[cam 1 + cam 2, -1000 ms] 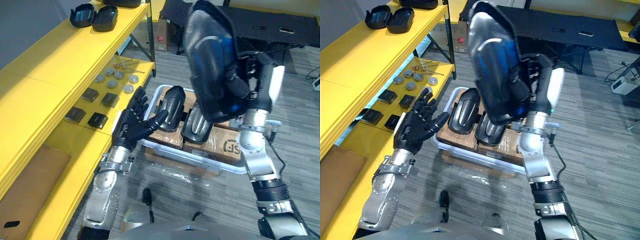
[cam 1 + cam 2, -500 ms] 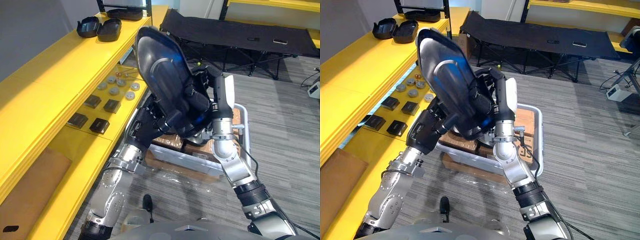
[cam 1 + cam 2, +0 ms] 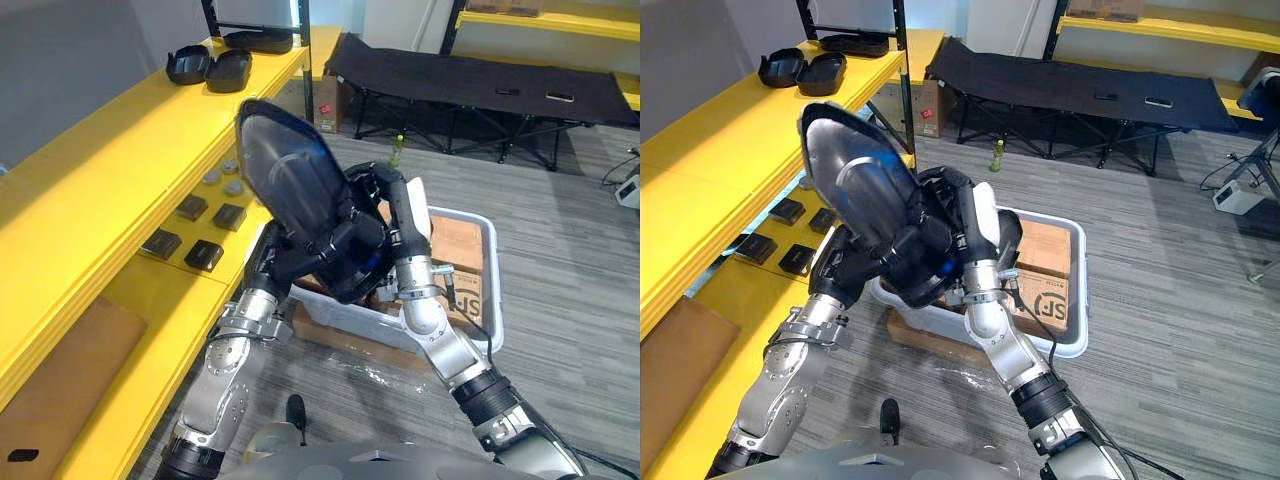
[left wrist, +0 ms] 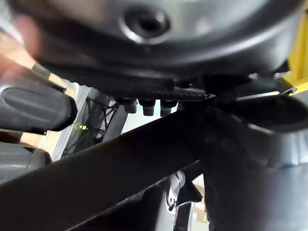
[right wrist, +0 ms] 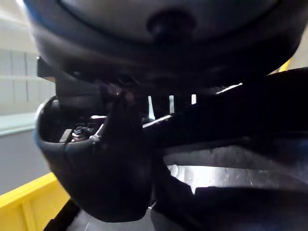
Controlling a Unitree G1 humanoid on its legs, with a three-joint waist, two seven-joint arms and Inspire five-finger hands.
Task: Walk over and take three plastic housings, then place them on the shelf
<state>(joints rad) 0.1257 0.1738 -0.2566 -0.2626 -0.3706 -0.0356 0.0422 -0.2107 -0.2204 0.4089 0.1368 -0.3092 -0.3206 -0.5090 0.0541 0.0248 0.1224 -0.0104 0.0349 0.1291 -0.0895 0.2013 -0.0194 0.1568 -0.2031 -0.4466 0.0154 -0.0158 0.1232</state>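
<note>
Over top shelf [image 3: 110,150]: long bare run along front edge, open from above. Far end taken by 2 small housings [image 3: 228,72] side by side, dark tray [image 3: 258,40] beyond them. Under it, lower shelf [image 3: 135,292] had low headroom; 4 black blocks [image 3: 204,255] and grey discs [image 3: 212,177] filled middle, cardboard sheet [image 3: 55,370] lay at near end, bare strip between. Between shelf edge and white bin [image 3: 1084,290], large housing [image 3: 290,180] blocked gap. Right of bin, floor [image 3: 570,260] lay open as far as cot [image 3: 480,75].
</note>
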